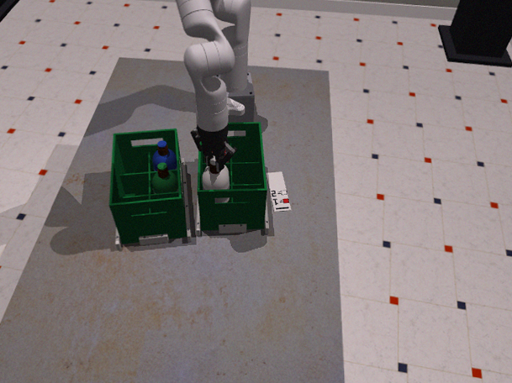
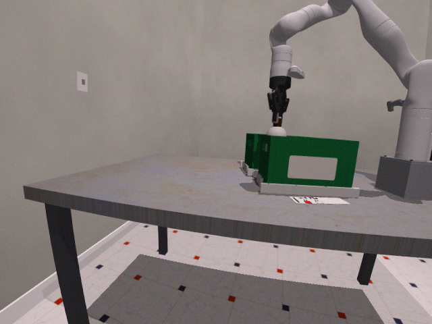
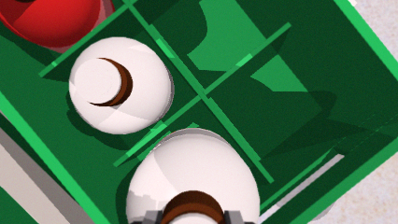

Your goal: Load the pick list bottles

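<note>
My gripper (image 1: 213,164) (image 2: 277,120) (image 3: 192,219) is shut on the brown neck of a white bottle (image 1: 215,182) (image 2: 276,131) (image 3: 193,163). The bottle is upright in the near left compartment of the right crate (image 1: 250,211) (image 2: 314,145) (image 3: 371,35), its shoulder just above the rim; its base is hidden. The wrist view shows another white bottle (image 3: 149,103) in the adjoining compartment and a red bottle (image 3: 56,23) beyond it. The left crate (image 1: 161,221) holds a blue bottle (image 1: 164,158) and a green bottle (image 1: 164,182). The pick list (image 1: 276,180) (image 2: 335,201) reads red 1, white 2.
Both crates stand level and side by side, with pale rails (image 1: 187,209) between them. The robot's base (image 1: 244,103) (image 2: 394,175) is behind the right crate. The right crate's right-hand compartments are empty in the wrist view. The grey table (image 1: 208,317) (image 2: 167,181) extends in front.
</note>
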Robot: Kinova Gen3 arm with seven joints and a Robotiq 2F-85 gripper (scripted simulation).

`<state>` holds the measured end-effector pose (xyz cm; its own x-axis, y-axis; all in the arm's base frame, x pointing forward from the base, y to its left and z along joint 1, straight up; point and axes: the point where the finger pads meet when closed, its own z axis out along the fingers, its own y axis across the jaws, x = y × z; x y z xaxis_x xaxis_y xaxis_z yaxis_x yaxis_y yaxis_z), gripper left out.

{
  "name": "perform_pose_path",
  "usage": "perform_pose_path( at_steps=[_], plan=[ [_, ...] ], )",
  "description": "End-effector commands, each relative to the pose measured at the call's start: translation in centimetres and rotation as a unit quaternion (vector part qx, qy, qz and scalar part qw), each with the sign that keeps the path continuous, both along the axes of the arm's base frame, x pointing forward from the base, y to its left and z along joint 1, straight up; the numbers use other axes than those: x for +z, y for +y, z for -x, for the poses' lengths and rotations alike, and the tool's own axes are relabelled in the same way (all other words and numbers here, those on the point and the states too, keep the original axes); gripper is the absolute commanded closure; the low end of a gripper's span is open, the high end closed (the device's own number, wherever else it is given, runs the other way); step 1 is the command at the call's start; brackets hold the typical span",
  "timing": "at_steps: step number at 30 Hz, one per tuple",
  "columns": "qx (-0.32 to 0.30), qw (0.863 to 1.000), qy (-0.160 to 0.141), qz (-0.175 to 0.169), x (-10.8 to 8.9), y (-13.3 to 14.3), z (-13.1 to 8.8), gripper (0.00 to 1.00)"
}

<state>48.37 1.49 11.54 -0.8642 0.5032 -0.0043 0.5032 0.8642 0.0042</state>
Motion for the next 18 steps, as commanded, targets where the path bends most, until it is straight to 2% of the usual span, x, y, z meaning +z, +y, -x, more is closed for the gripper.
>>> perform_pose_path(
  at_steps=[1,18],
  plan=[
    [0.0,1.0,-0.001,0.0,-0.1,0.0,-0.1,0.9],
    [0.0,1.0,-0.001,0.0,-1.6,0.0,-0.1,0.9]
  ],
)
